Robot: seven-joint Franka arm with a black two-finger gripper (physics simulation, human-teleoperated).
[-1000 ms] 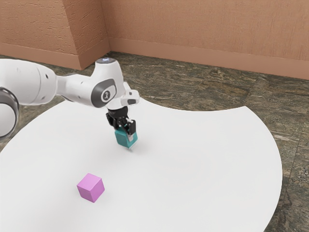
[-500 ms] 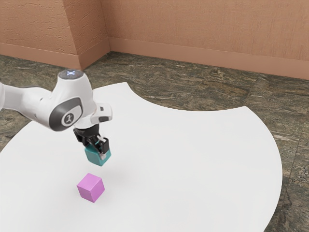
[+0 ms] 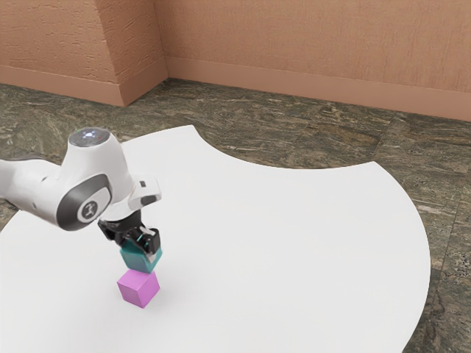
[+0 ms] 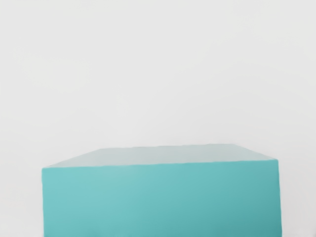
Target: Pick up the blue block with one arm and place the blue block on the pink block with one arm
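Exterior view, lower left of the frame: the gripper (image 3: 140, 241) is clamped on the blue block (image 3: 136, 259), directly over the pink block (image 3: 138, 288) (touching or just above, I cannot tell). Pickup looks done; setting down and release are left.

Wrist view: the blue block (image 4: 160, 197) sits just under the hand, with the white table (image 4: 158, 64) beyond.

Matt smooth worktop (image 3: 294, 243); matt blue block (image 3: 134, 259) and pink block (image 3: 138, 288); glossy arm (image 3: 44, 195); veined stone floor (image 3: 309, 132); rough wall (image 3: 294, 37).
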